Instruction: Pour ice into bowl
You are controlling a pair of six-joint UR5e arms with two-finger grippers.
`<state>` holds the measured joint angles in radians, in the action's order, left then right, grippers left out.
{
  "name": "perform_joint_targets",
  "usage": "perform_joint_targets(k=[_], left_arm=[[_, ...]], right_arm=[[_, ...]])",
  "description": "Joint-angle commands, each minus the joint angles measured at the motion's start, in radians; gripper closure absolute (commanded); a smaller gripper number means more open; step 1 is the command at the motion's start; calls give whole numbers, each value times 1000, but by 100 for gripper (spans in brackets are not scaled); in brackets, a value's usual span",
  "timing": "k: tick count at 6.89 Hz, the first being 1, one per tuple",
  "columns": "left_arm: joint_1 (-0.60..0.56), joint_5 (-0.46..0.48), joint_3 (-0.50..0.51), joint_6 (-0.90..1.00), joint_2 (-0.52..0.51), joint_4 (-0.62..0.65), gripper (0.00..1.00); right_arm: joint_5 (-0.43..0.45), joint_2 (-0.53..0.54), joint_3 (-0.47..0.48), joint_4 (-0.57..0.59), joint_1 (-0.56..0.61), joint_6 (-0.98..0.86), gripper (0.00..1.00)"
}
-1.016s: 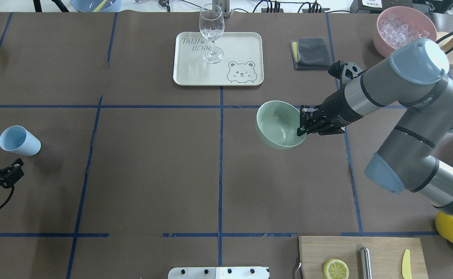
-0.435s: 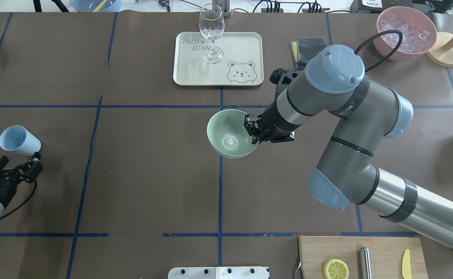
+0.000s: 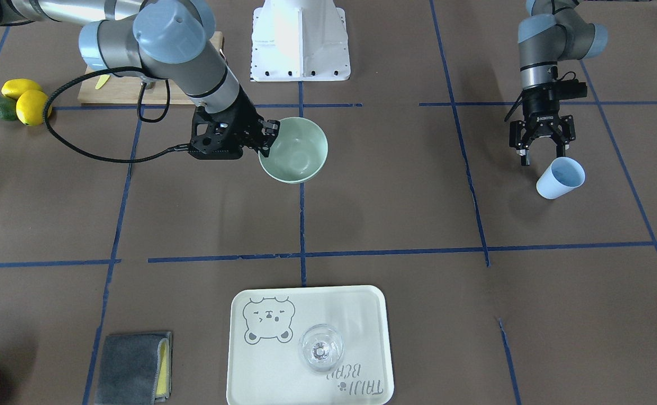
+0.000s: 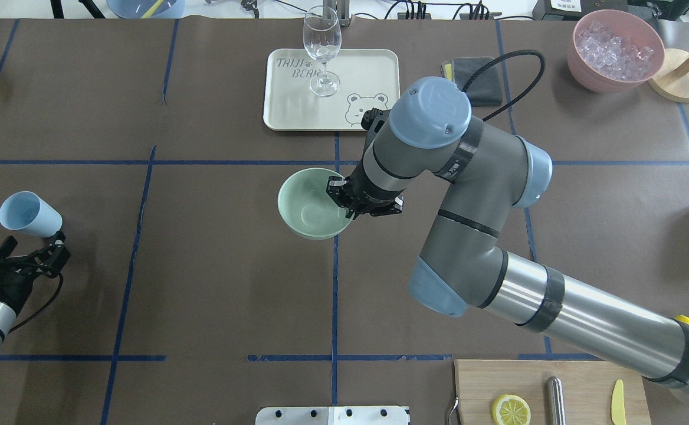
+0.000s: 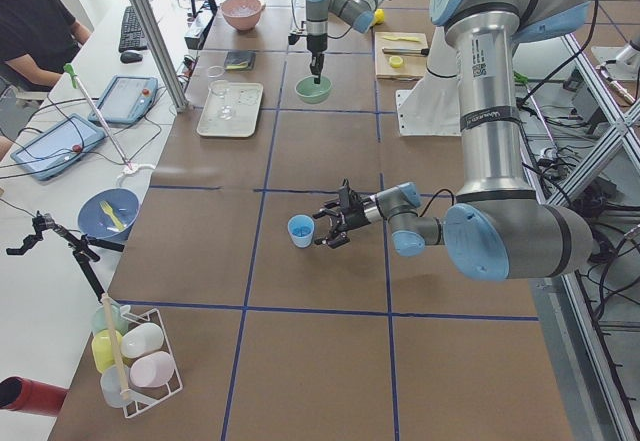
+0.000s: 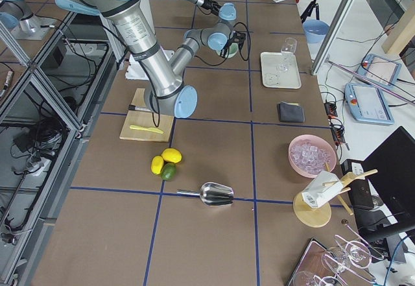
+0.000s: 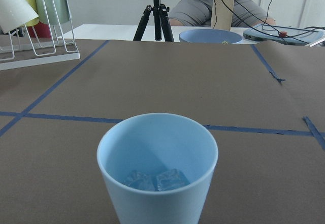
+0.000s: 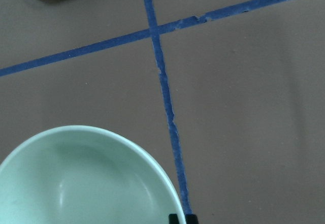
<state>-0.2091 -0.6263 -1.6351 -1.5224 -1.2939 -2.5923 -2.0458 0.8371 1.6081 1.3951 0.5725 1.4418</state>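
1. Clamping the bowl [image 4: 306,206] by its right rim, the right pincer [image 4: 343,199] holds it near the middle of the worktop [image 4: 215,283], on the centre tape line, with one finger inside the wall and one outside. The bowl hangs clear of the worktop.
2. The ice [image 7: 156,180], a few clear cubes, lies at the bottom of the blue cup [image 7: 157,153]. The cup stands upright at the left side, well apart from the bowl.
3. The left pincer [image 3: 542,153] has its fingers apart just beside the cup and is not yet around it.
4. The cup looks light, stiff and smooth. I would take it around the mid-wall, below the lip, firmly enough that it cannot slip when tipped.
5. The cubes are hard and slippery, so they will likely slide out together and may bounce off the smooth bowl. A slow tilt with the lip low over the bowl suits them.
6. Held only by its rim, the bowl could rock if struck.
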Motion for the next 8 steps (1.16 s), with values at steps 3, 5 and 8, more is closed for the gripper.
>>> perform_joint_targets(k=[3, 5, 8], left_arm=[[-84, 2, 55, 7, -45, 0, 1], [-127, 0, 132, 22, -139, 0, 1], [-156, -6, 136, 27, -139, 0, 64]], right_arm=[[62, -131, -158, -5, -55, 8, 100], [64, -160, -198, -5, -66, 6, 100], [130, -240, -298, -8, -101, 2, 100]])
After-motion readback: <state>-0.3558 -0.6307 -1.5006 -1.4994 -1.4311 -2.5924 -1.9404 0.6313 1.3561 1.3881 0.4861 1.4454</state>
